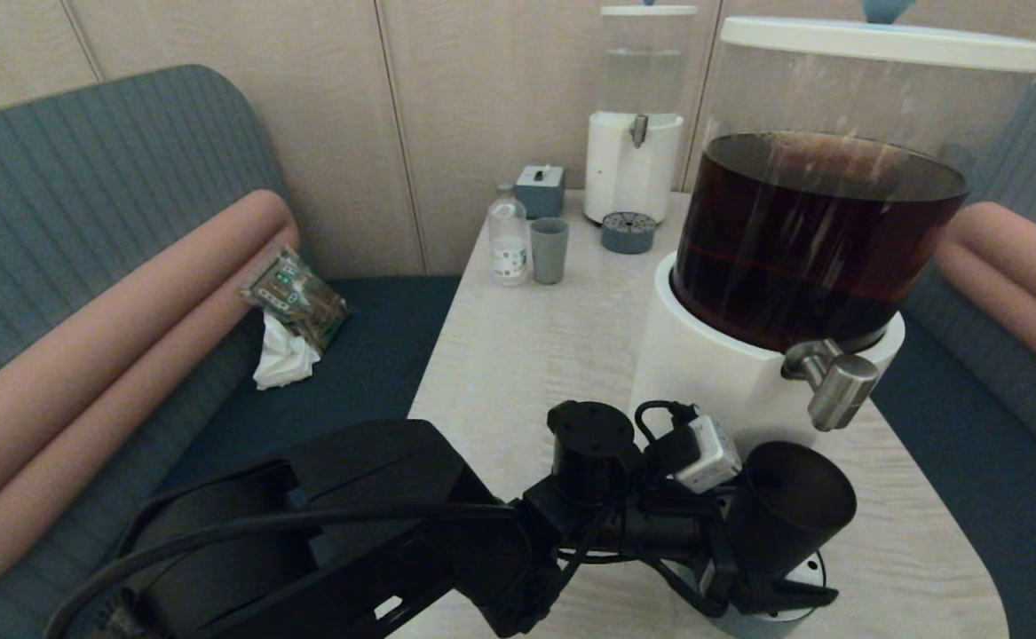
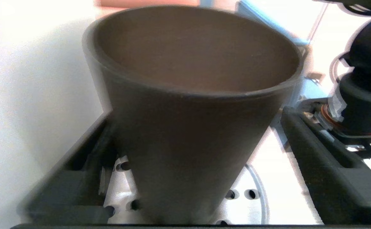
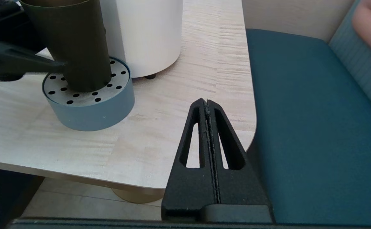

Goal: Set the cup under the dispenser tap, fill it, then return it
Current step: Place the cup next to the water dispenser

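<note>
The cup (image 1: pixel 788 506), a matte black tapered tumbler, is seen standing upright on a round perforated drip tray (image 3: pixel 86 105) at the near right of the pale wood surface (image 1: pixel 526 355). Directly above and slightly beyond it, the dispenser tap (image 1: pixel 837 386) juts from the white base of the large dispenser (image 1: pixel 819 231) holding dark brown liquid. No liquid is seen running, and the inside of the cup looks dry in the left wrist view.

The left gripper (image 1: pixel 753 568) is placed around the lower part of the cup, reached in from the left. Its fingers (image 2: pixel 325 171) are spread wide on either side; a gap is visible beside the cup wall on one side, so the cup appears not to be clamped, though contact on the other side cannot be told.

The right gripper (image 3: pixel 208 127) is parked low at the near right edge of the surface, its fingers pressed together on nothing.

The placing step is judged to be essentially complete. For the next move, the tap would need to be opened, and the cup's mouth should be checked as sitting squarely under the spout first.
</note>
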Available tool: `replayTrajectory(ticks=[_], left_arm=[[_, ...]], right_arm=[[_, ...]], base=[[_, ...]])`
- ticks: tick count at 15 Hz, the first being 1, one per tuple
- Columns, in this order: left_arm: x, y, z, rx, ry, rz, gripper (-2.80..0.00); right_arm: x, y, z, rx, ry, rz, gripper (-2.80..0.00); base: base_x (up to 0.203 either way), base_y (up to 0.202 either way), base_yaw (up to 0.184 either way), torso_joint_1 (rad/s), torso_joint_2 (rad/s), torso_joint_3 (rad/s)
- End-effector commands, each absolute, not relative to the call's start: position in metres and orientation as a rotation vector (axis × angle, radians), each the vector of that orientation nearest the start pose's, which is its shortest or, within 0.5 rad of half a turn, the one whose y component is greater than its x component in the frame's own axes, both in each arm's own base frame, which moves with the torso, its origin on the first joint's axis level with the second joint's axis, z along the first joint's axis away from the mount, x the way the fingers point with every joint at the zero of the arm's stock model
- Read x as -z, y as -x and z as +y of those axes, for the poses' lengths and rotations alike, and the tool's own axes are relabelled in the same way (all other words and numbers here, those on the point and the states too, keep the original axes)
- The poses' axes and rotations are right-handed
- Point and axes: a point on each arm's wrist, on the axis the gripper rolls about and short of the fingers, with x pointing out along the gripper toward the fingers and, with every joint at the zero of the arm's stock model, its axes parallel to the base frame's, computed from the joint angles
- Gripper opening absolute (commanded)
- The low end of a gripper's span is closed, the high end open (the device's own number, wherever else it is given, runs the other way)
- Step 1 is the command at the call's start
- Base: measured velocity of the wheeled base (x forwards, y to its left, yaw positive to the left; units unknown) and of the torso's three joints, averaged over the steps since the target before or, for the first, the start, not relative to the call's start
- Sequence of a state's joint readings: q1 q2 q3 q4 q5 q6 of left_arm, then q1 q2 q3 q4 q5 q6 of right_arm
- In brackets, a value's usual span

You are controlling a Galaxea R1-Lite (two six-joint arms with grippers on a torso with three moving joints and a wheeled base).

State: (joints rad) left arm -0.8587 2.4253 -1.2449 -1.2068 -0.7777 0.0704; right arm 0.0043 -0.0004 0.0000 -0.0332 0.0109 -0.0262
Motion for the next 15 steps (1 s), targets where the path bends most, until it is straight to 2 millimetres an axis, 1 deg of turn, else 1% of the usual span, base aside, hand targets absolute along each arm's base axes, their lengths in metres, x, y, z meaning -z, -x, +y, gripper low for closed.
replayTrajectory(ticks=[1,11,13,15], left_arm=[[-0.065,-0.288,-0.358,1.641,-0.056,-0.098,-2.8],[-0.066,-0.285,-0.354,1.641,-0.048,-0.074,-2.8],[-0.062,-0.28,-0.349,1.64,-0.049,-0.048,-2.8],[-0.065,-0.271,-0.339,1.636,-0.05,-0.025,-2.8]], right_arm=[[-0.076,0.022,0.0,-0.016,0.026,-0.026,-2.8],[-0.076,0.022,0.0,-0.015,0.026,-0.026,-2.8],[-0.076,0.022,0.0,-0.015,0.027,-0.026,-2.8],[-0.076,0.022,0.0,-0.015,0.026,-0.026,-2.8]], base=[[0.0,0.0,0.0,0.0,0.0,0.0],[0.0,0.0,0.0,0.0,0.0,0.0],[0.0,0.0,0.0,0.0,0.0,0.0],[0.0,0.0,0.0,0.0,0.0,0.0]])
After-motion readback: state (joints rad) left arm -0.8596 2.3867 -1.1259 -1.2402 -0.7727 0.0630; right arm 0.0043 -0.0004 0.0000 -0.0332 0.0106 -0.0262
